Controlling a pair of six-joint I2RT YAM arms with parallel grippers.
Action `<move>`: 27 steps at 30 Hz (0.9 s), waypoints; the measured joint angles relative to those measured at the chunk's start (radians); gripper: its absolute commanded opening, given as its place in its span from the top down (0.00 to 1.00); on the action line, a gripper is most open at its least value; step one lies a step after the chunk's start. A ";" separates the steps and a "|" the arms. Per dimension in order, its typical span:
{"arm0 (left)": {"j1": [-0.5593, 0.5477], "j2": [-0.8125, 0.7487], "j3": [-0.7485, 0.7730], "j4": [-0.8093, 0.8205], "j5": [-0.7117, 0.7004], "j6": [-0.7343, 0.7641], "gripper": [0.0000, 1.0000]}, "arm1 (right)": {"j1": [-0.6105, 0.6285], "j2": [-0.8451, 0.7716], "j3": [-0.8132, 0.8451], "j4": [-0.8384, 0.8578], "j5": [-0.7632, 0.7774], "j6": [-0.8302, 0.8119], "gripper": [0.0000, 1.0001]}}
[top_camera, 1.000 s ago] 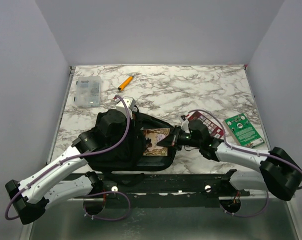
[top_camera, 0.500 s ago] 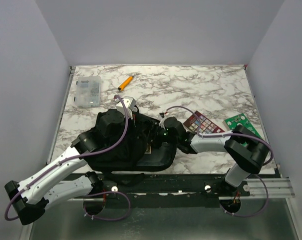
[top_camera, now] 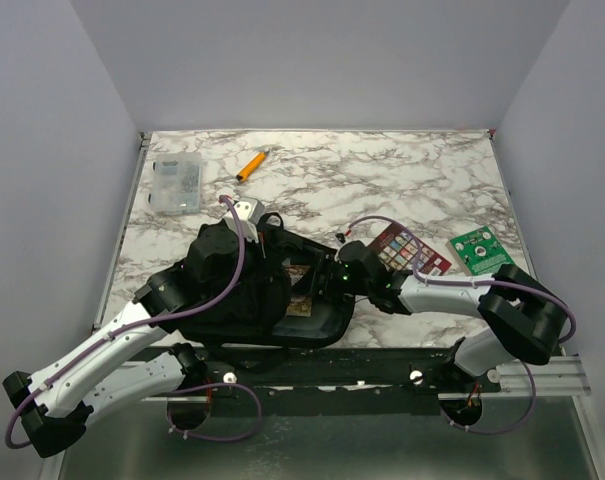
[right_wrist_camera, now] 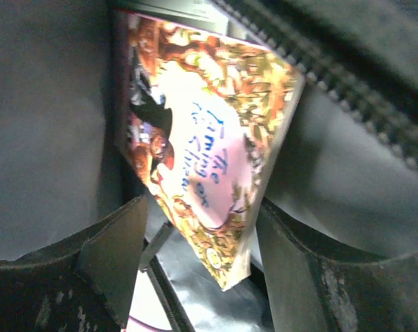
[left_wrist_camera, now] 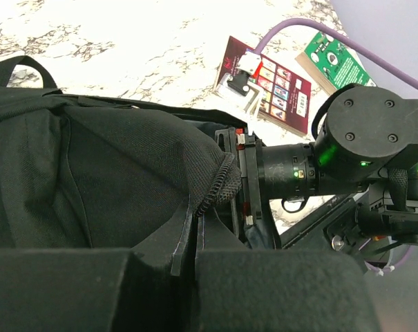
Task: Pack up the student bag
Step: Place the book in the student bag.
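Seen from above, the student bag (top_camera: 244, 300), a large black backpack of soft woven fabric with rounded corners, lies flat near the front edge of the marble-patterned table (top_camera: 382, 180), its mouth gaping toward the right. The left gripper (top_camera: 267, 232) sits at the bag's far rim, while the right gripper (top_camera: 320, 283) reaches into the opening, where a book (top_camera: 300, 292) with a brown-and-gold cover shows. Open tabletop stretches behind and to the right. A clear plastic box (top_camera: 177, 184) and an orange marker (top_camera: 250, 165) lie well apart at the far left, and a maroon book (top_camera: 410, 250) and a green book (top_camera: 484, 252) lie near the right forearm. From the left wrist, the left gripper (left_wrist_camera: 186, 259) is clamped tight on a flap of the bag's coarse fabric, just beside the zipper teeth (left_wrist_camera: 212, 190). To the right of the lifted flap is the right arm's round black wrist housing (left_wrist_camera: 364, 142), which crowds the opening. From the right wrist, the right gripper (right_wrist_camera: 202, 214) has its jaws partly open and grips nothing. The glossy book (right_wrist_camera: 202, 138) lies tilted inside the bag, its lower corner between the matte dark fingers (right_wrist_camera: 112, 266), with dull lining at left and a zipper (right_wrist_camera: 364, 124) running across the upper right.
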 measured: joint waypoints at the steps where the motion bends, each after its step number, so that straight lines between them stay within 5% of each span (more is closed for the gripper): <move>1: 0.000 0.000 -0.001 0.000 0.001 -0.001 1.00 | 0.000 0.000 -0.003 -0.011 0.005 -0.006 0.54; 3: 0.000 0.000 -0.002 0.000 0.003 -0.004 1.00 | 0.000 0.000 -0.010 -0.025 0.010 -0.016 0.69; 7: 0.000 0.000 -0.002 0.000 0.013 -0.008 1.00 | 0.000 0.017 -0.012 -0.004 0.009 -0.011 0.79; 15: 0.002 0.008 0.006 -0.001 0.058 -0.011 1.00 | 0.026 0.246 0.060 0.203 -0.019 0.083 0.81; 21: 0.004 0.011 0.008 -0.009 0.063 -0.015 1.00 | 0.042 0.262 0.085 0.261 -0.016 0.104 0.52; 27: 0.005 0.010 0.007 -0.009 0.062 -0.029 1.00 | 0.042 0.130 0.084 0.123 0.037 0.014 0.33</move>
